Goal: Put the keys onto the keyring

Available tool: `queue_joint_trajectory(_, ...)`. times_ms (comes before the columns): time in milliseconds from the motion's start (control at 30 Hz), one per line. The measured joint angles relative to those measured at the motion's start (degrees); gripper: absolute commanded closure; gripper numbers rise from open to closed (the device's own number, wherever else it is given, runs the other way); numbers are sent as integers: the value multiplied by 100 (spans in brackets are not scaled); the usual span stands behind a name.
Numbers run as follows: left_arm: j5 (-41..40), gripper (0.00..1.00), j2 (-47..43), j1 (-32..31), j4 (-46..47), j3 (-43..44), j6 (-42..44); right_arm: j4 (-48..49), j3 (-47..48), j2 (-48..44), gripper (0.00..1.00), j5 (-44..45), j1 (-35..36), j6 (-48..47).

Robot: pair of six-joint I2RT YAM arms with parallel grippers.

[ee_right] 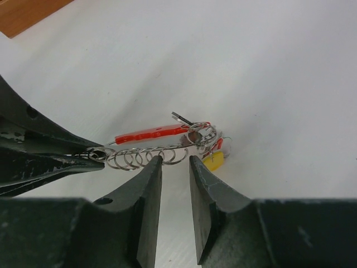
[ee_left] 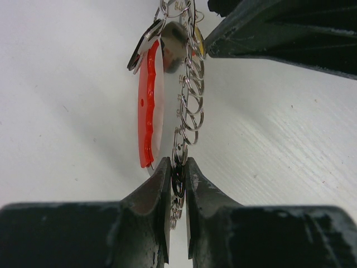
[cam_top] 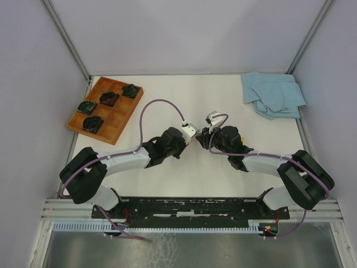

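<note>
The keyring (ee_left: 192,114) is a chain of small silver rings with a curved red strap (ee_left: 148,106) and an oval tag (ee_left: 173,42), stretched out just above the table. My left gripper (ee_left: 178,167) is shut on one end of that chain. At the far end hang the keys (ee_right: 213,162); one has a yellow head, and another (ee_left: 143,49) lies against the strap. My right gripper (ee_right: 174,159) is open, its tips right under the chain (ee_right: 145,156) with a ring at the gap. In the top view the left gripper (cam_top: 193,138) and the right gripper (cam_top: 202,136) meet mid-table.
A wooden tray (cam_top: 114,123) with black coiled items stands at the back left. A crumpled blue cloth (cam_top: 273,95) lies at the back right. The right gripper's finger (ee_left: 279,28) crosses the upper right of the left wrist view.
</note>
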Motion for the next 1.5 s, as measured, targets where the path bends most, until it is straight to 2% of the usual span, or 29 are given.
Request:
queue_joint_trajectory(400,0,97,0,0,-22,13,0,66,7,240,61,-286,59,-94)
queue_joint_trajectory(833,2,97,2,0,-24,22,2,446,-116,129,67,293,92,-74)
queue_joint_trajectory(1500,11,97,2,0,-131,55,2,-26,-2,24,77,654,114,-264)
